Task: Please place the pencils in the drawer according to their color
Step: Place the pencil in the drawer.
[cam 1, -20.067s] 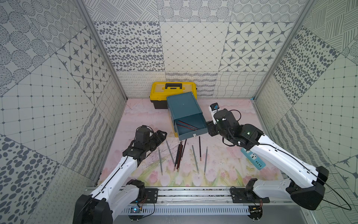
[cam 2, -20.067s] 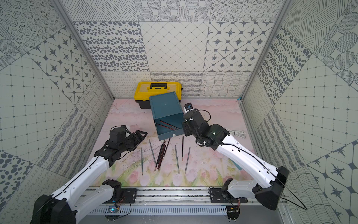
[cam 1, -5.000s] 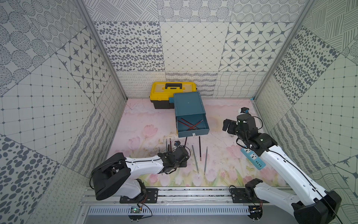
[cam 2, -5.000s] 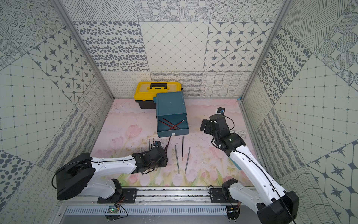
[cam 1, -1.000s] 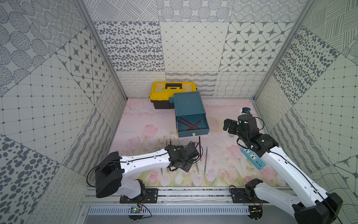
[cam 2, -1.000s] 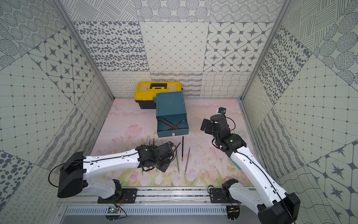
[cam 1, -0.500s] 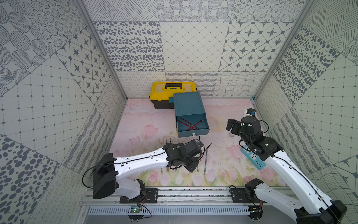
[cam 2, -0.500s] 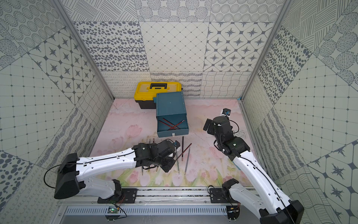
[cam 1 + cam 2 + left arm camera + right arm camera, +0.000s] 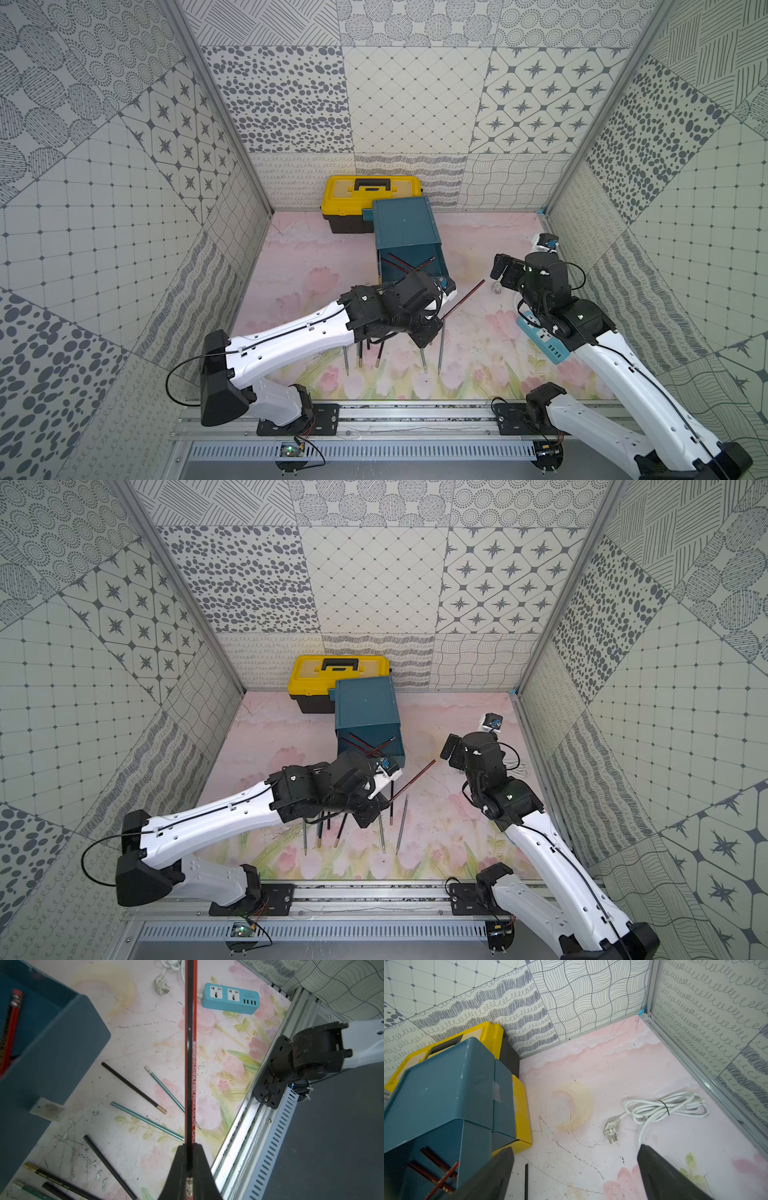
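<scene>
**Desk:** Left arm, item held?

**Operator:** I have the left gripper (image 9: 189, 1148) clenched on one striped pencil (image 9: 463, 300), red and black. It is raised off the mat (image 9: 299, 266) just in front of the drawer cabinet (image 9: 405, 224).

**Desk:** Right arm?

**Operator:** My right gripper (image 9: 576, 1163) has its fingers spread wide with nothing between them. It hovers beside the cabinet.

**Desk:** Cabinet contents?

**Operator:** The top drawer (image 9: 62, 1053) is pulled out, with red pencils (image 9: 12, 1024) crossed inside. The cabinet's back touches the yellow toolbox (image 9: 370, 193).

**Desk:** Remaining stock?

**Operator:** Loose pencils (image 9: 133, 1087), black and green-striped, lie on the mat under my left wrist.
</scene>
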`<state>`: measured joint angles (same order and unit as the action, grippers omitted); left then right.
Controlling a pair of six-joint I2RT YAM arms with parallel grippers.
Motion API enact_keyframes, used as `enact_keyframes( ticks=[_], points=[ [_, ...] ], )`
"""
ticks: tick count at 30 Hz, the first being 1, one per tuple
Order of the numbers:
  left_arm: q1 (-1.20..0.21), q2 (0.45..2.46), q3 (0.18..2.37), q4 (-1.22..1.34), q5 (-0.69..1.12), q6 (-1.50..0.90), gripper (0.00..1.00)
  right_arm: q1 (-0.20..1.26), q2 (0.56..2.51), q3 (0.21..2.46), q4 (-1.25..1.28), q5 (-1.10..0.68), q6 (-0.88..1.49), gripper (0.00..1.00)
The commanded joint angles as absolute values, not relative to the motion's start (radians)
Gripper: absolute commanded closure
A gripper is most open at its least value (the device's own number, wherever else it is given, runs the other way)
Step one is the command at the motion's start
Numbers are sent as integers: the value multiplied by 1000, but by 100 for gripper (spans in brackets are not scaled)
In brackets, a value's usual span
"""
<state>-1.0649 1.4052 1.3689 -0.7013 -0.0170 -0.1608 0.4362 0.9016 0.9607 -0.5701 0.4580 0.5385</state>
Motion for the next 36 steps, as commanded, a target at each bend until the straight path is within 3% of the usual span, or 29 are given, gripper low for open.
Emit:
enact_keyframes(
  ticks=[1, 24, 36],
  points=[
    [-1003, 1402, 1446, -786, -80, -17, 100, 431, 878, 967, -532, 475, 527, 1],
    [-668, 1485, 1566, -851, -119, 179, 100, 431, 865, 963, -520, 450, 514, 1],
    [-629, 1540, 1523, -847, -78, 171, 100, 430, 878, 958, -515, 438, 518, 1]
  ],
)
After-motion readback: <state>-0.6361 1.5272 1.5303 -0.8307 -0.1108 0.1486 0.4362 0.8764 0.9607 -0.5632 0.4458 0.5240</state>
